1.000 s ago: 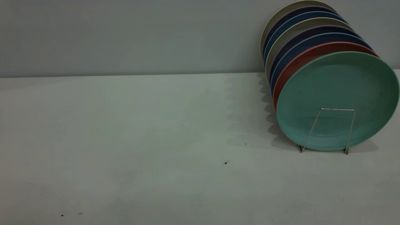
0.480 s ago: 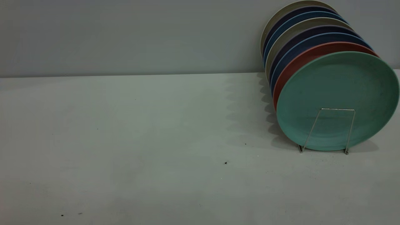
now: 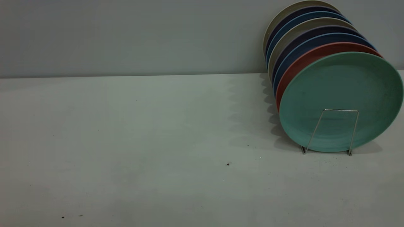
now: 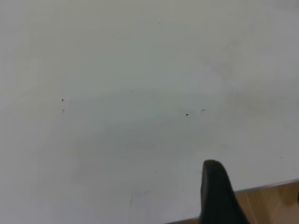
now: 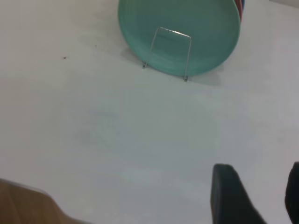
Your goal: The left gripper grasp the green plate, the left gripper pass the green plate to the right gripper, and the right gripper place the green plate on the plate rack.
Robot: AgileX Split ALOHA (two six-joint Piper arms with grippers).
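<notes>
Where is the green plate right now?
The green plate stands upright at the front of the plate rack, on the exterior view's right, directly before the salmon-pink plate.
</notes>
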